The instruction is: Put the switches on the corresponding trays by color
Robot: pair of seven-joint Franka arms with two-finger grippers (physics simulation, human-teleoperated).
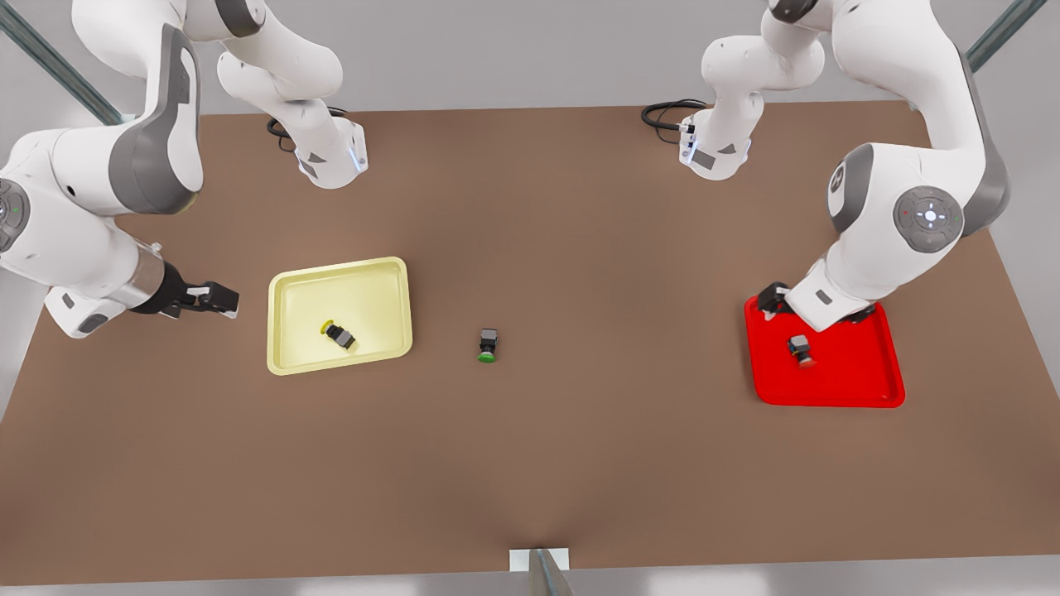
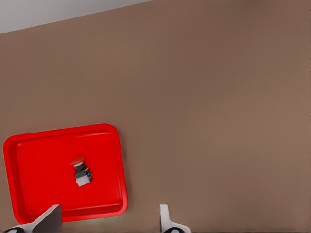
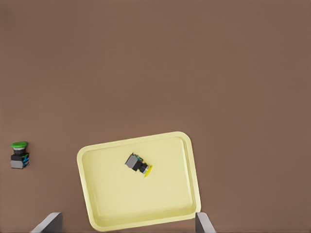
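— Where are the switches?
— The boxy red switch (image 1: 800, 349) lies in the smooth red tray (image 1: 861, 389). The yellow switch (image 1: 339, 334) lies in the yellow tray (image 1: 364, 277).
— And your pincers?
— Both are let go. My right pincer (image 1: 217, 298) waits by the desk's side edge. My left pincer (image 1: 773, 298) hangs over the red tray's corner.
— Any trouble?
— I might bump that raised rim and tip the switch out.

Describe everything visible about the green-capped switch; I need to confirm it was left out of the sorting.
The green-capped switch is a tiny push-button with a dark, boxy body and a round green cap. It lies on its side on the bare brown table, cap pointing toward the table's near edge in the front view. It sits apart between the yellow tray and the red tray, closer to the yellow one, in neither. Nothing touches it but the table. The right wrist view shows a grey-and-blue detail on its body.
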